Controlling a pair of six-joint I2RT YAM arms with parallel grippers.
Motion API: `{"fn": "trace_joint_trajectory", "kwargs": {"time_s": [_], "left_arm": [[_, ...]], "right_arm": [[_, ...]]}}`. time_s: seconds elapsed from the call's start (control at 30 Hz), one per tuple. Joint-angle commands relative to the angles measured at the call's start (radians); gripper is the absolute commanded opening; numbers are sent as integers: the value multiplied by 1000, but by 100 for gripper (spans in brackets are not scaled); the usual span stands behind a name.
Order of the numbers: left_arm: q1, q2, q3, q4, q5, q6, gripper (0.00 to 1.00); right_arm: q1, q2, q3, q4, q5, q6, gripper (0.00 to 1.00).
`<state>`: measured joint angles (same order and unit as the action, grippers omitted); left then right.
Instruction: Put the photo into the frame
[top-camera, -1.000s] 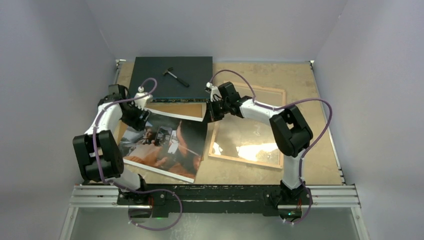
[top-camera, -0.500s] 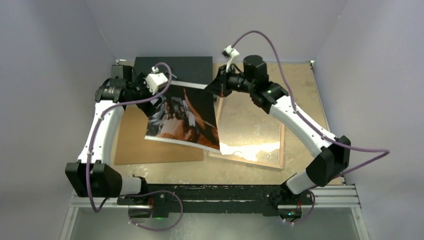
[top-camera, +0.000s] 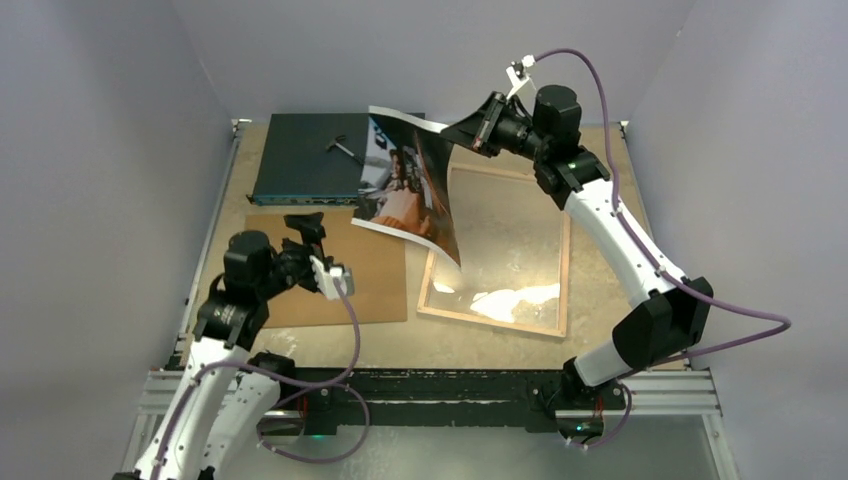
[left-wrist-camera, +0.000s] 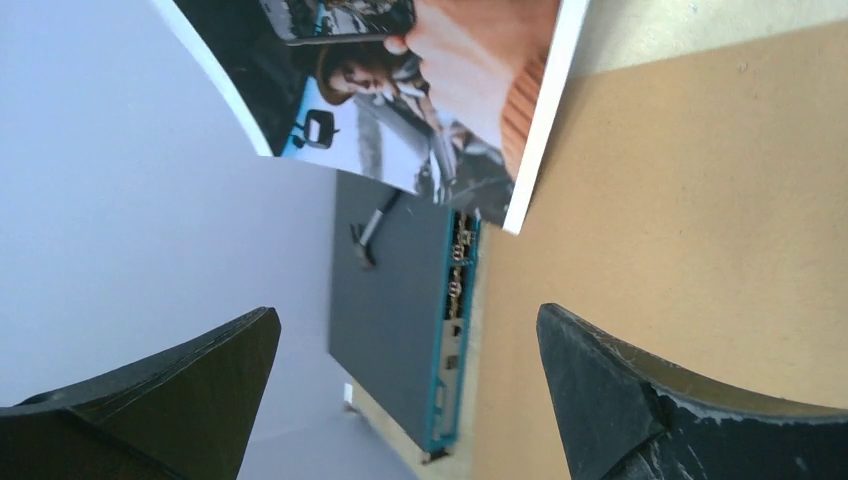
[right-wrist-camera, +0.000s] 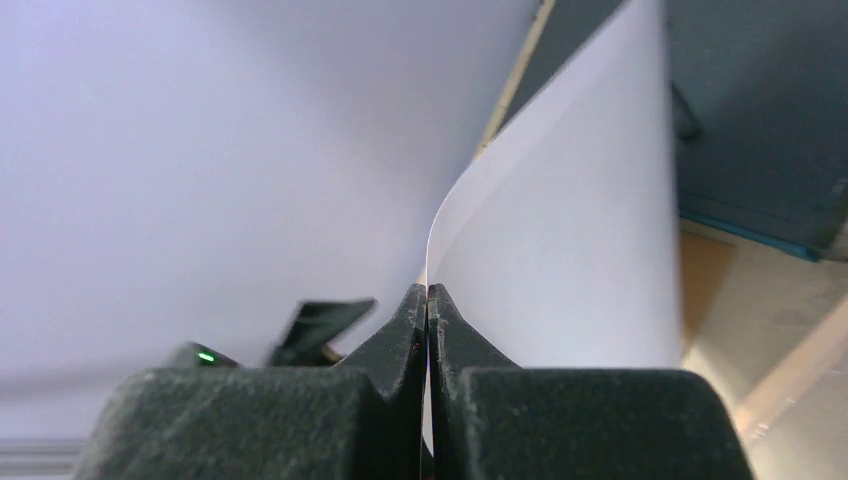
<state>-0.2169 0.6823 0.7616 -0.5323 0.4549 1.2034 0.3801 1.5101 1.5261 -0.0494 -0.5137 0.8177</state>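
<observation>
Boxed in by pale lilac walls (top-camera: 430, 50) on three sides; down onto a tan, speckled tabletop (top-camera: 470, 348); edged at the near side with an aluminium rail (top-camera: 665, 392); lit softly, evenly.

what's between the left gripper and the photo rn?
Just a bare stretch of the brown board, seen in the top view. The open left gripper is clear of the photo, which the right gripper pinches by its far corner.
</observation>
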Motion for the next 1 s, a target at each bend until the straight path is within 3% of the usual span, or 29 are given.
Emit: {"fn": "trace_joint_trajectory", "kwargs": {"time_s": [0.0,0.07,0.17,0.37,0.53,0.63,0.77,0.97], "left_arm": [[-5,-117,-224,242,150,310,100],[-4,-143,-300,331,198,320,100],[-16,-152,-380,567,220,221,100],[-60,-72,-320,685,192,-114,99],[-120,-65,-287,709,223,-326,99],[-183,-49,-308,860,111,-464,99],[-275,49,-202,858,-39,-617,100],[-368,74,-211,864,-93,-622,100]], "right_arm": [[-17,-25,-4,171,-49,248,0],[-21,-41,-30,244,-69,339,0],[-21,-70,-48,327,-66,453,0],[-20,-98,-79,557,2,631,0],[-18,-87,-26,591,54,693,0],[-12,-89,-9,596,76,709,0],[9,-96,-26,623,116,727,0],[36,-81,-31,649,149,747,0]]}}
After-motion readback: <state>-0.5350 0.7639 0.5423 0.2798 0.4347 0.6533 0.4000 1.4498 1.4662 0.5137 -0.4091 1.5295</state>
